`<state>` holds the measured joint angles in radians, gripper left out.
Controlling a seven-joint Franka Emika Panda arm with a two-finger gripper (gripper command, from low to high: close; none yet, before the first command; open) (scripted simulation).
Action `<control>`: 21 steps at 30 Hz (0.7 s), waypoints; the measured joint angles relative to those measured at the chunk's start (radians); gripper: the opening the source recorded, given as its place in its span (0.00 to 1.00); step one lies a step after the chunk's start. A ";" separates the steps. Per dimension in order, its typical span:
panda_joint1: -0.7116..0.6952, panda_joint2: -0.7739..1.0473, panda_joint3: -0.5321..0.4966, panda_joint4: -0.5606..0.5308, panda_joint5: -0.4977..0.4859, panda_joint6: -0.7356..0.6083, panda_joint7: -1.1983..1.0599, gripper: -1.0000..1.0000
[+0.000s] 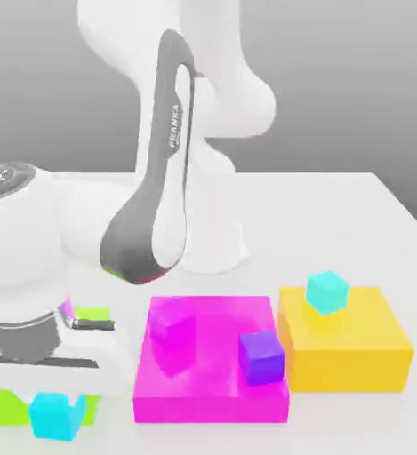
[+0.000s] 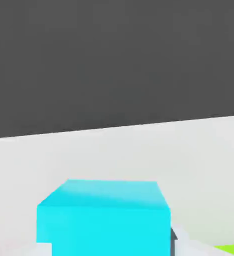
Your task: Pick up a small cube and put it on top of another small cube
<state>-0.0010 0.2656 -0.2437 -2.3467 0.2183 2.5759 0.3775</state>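
The cyan cube (image 1: 57,416) sat at the lower edge of the exterior view's left, directly beneath the robot hand and in front of a flat lime block (image 1: 5,406). The gripper (image 1: 55,404) had its fingers drawn together on this cube; in the hand view the cube (image 2: 104,220) lay close before the camera, with a sliver of lime (image 2: 233,249) beside it. To the exterior view's right lay a large magenta block (image 1: 213,391), carrying a small magenta cube (image 1: 172,331) and the purple cube (image 1: 262,357), the two well apart. Just beside the magenta block, farther to the exterior view's right, lay a yellow block (image 1: 349,351) bearing a turquoise cube (image 1: 326,291) near the middle of its far edge. All blocks rested on a white table (image 1: 336,213). The arm (image 1: 154,222) descended from its white base toward the hand.
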 joint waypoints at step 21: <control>0.246 -0.296 0.182 -0.357 -0.220 0.097 0.208 1.00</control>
<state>0.2451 -0.0305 -0.0620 -2.7035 -0.0017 2.6725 0.5851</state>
